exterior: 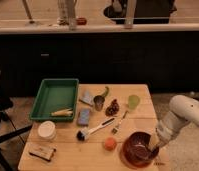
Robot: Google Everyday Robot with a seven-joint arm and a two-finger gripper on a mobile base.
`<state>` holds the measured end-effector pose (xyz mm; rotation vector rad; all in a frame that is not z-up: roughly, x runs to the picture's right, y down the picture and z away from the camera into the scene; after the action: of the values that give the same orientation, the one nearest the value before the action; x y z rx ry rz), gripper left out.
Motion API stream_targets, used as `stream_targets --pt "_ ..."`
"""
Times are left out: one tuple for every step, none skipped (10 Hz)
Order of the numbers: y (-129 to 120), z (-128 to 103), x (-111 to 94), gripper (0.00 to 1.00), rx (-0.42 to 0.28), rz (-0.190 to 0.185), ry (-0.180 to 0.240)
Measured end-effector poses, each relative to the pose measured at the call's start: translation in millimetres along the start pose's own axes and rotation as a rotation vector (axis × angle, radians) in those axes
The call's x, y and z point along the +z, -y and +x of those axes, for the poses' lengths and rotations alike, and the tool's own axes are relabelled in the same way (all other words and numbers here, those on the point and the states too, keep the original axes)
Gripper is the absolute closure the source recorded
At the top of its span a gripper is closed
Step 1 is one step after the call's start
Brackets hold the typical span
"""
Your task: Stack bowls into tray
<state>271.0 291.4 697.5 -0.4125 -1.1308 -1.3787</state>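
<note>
Rounded white arm (182,116) (glossy shell) tapers to a dark gripper (154,148) at lower right

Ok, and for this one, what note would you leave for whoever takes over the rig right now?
Tool: low at the right rim of the bowls, at the table's near right corner.
Bowls: maroon bowl appears to sit inside the orange bowl, both on the table.
Tray: far left of the table, with a yellowish item in it.
Done: bowls look nested.
Left: move the stack across into the tray.
</note>
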Motion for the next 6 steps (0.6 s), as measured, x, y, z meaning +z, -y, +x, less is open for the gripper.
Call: stream_targets --pt "-4.1 1.4 2.9 0.98 0.009 -0.005 -0.012" --pt "-6.3 2.0 3.9 0.98 0.014 -0.006 -0.025" --pt "-7.0 2.2 3.8 0.98 0.016 -0.007 -0.034" --pt "-7.0 3.1 3.8 0.98 0.016 -0.008 -0.042" --pt "-5.7 4.9 3.6 0.98 0.014 -0.01 -0.049" --pt "-4.4 6.3 3.6 0.98 0.012 -0.012 -0.052"
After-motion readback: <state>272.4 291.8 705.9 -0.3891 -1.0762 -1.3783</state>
